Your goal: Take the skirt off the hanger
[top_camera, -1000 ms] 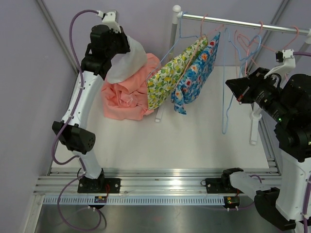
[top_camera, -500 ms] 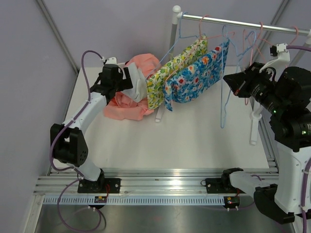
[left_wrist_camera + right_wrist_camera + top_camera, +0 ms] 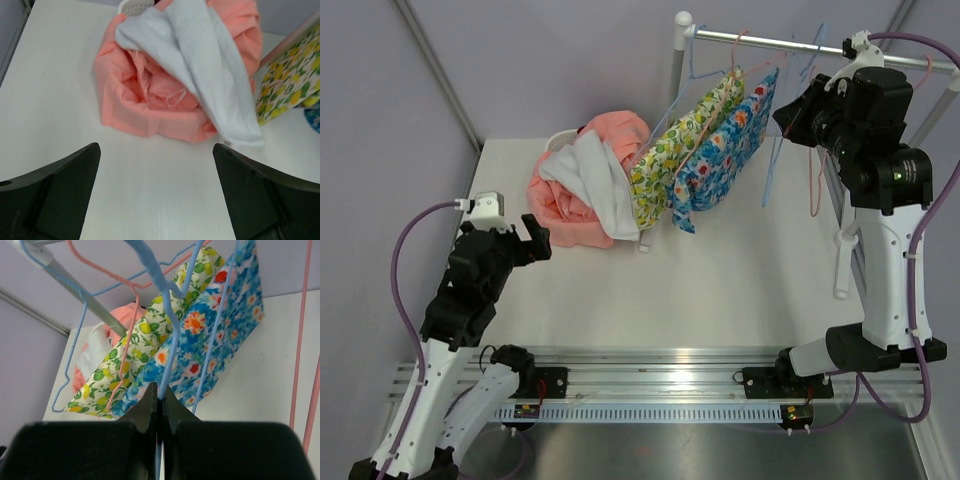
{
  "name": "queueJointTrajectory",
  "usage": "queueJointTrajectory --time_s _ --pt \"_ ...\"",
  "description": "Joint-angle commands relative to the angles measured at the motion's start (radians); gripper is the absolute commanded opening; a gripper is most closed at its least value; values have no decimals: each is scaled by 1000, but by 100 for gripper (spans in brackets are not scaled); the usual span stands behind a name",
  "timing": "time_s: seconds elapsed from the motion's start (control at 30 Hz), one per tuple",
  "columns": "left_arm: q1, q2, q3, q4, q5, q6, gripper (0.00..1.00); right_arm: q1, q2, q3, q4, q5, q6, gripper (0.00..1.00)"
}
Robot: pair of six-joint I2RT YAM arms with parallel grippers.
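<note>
While the right end effector (image 3: 159, 390) sits up beside the rail (image 3: 770, 42), its fingers are pressed together on a thin wire of a blue hanger (image 3: 167, 355). Whether that hanger carries a garment cannot be told from the wrist view. The blue floral skirt (image 3: 210, 340) hangs just ahead of this end effector and slightly to its left, with the lemon-print skirt (image 3: 135, 360) touching its far side. Both slope with their long axes running down and away from the rail toward the worktop (image 3: 740, 280).

The left end effector (image 3: 156, 150) is spread wide and holds nothing. It is low and well apart from the skirts, facing a pink heap (image 3: 145, 105) draped with a white cloth (image 3: 200, 65).

The right arm is clearly the nearer one, so pulling the skirt free likely falls to it, or the left must reach across.
</note>
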Motion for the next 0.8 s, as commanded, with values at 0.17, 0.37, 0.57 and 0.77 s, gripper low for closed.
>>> queueJointTrajectory --time_s 0.17,0.37,0.57,0.77 --pt "-21 -38 -96 -120 -43 32 99 1 115 132 75 157 -76 0" --pt "-29 57 -79 -137 -7 23 99 -4 209 179 101 144 -49 0" --pt "-31 44 -72 -158 -7 20 99 -4 154 -38 171 157 -33 0" --pt "-52 -41 -44 -223 -18 -35 99 -4 77 -156 184 174 -46 0"
